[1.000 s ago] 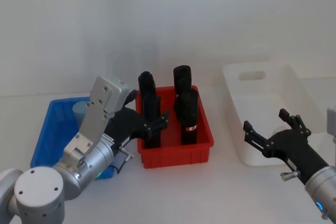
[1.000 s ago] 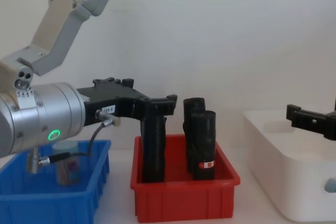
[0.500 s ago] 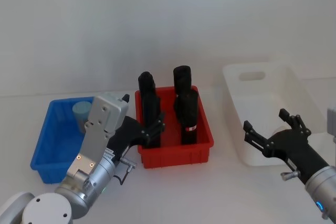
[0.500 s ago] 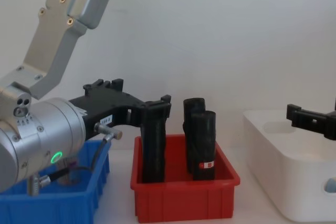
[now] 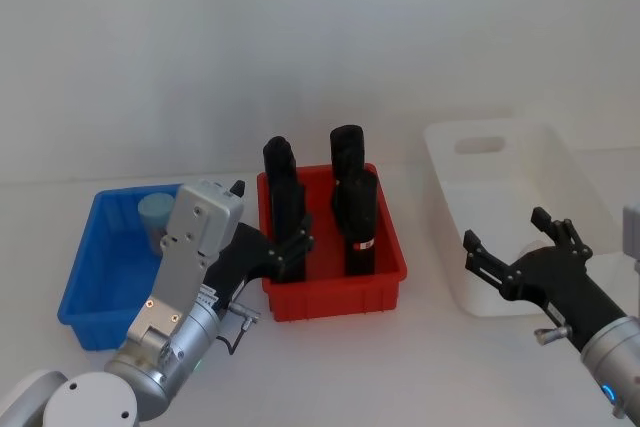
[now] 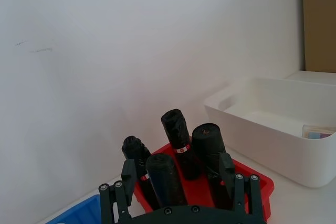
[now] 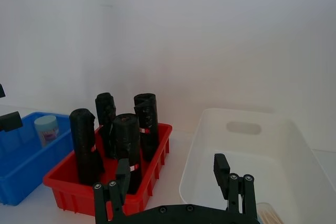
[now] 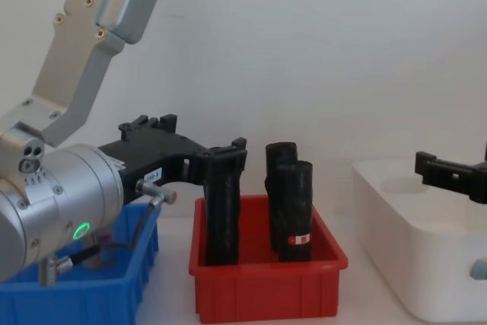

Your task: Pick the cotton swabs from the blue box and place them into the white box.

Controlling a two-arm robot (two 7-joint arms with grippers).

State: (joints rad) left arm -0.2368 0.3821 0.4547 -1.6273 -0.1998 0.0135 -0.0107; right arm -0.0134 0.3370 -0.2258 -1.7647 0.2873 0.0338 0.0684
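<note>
My left pincer [image 5: 287, 247], gaping empty, beside blue box [image 5: 84, 292]; cotton swabs [image 5: 155, 213] ungripped: next, hold still; right pincer [image 5: 508, 230], gaping, by white box [image 5: 448, 159].

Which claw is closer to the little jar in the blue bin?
Left. The left gripper hangs beside the blue box holding the cotton swabs, at the red bin's edge; the right gripper is far across, by the white box.

bright, even diffuse light with faint soft shadows.
</note>
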